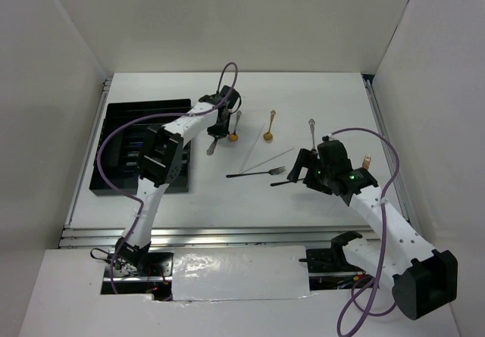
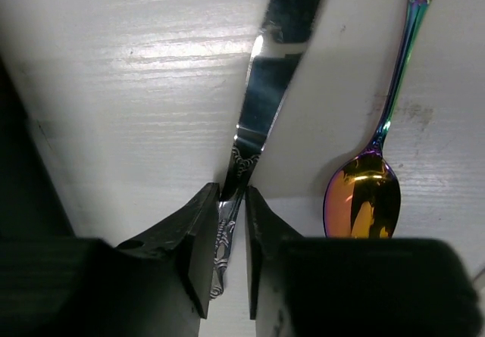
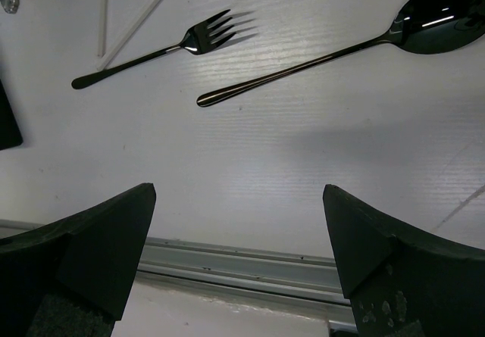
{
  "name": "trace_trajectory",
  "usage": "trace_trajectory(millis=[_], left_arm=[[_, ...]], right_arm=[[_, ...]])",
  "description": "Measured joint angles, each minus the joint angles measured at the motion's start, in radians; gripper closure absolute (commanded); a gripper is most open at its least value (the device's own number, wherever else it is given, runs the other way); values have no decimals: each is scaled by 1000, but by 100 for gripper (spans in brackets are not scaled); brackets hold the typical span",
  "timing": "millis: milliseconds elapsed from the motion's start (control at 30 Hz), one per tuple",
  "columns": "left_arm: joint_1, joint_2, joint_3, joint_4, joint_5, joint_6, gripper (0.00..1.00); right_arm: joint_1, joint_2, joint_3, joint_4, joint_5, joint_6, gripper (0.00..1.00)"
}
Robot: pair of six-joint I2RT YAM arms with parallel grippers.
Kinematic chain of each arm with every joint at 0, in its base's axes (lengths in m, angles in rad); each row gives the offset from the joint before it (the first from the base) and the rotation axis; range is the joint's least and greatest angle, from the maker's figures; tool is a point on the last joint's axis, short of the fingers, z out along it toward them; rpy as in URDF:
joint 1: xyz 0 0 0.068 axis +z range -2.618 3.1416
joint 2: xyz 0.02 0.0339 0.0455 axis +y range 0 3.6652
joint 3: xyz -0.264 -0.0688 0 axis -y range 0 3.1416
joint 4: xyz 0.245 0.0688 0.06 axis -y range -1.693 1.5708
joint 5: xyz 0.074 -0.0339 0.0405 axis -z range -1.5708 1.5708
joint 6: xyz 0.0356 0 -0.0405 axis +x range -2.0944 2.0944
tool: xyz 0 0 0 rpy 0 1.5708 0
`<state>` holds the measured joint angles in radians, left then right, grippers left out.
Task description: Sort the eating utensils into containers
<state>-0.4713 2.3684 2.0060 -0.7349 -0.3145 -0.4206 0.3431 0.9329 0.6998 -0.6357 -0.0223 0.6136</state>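
Your left gripper had its jaws closed to a narrow gap on the ornate handle of the silver knife. The knife lay on the table just right of the black tray, its long axis running near to far and the blade pointing away from the arms. Your right gripper stood wide open above the table and held nothing.

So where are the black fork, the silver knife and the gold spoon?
black fork (image 3: pixel 163 51), right wrist view, handle.
silver knife (image 2: pixel 258 110), left wrist view, blade.
gold spoon (image 2: pixel 362 204), left wrist view, bowl.
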Motion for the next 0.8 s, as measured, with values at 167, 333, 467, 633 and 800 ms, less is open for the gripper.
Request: trace_trajectory(millis=[167,333,467,633,800], left_arm=[[2,2,6,-3,11,0,92],[17,-6,10,-7,63,-9,100],[51,-67,-43,14,149,-59,100],[87,-192,-58,42,198,-109,100],[97,-278,-57,83,220,-114,98]], right_arm=[[2,0,0,0,1,0,0],[5,0,0,0,1,3,0],[7,-3,0,-1,6,7,0],[9,-11,0,-1,7,7,0],[13,-14,0,-1,7,13,0]])
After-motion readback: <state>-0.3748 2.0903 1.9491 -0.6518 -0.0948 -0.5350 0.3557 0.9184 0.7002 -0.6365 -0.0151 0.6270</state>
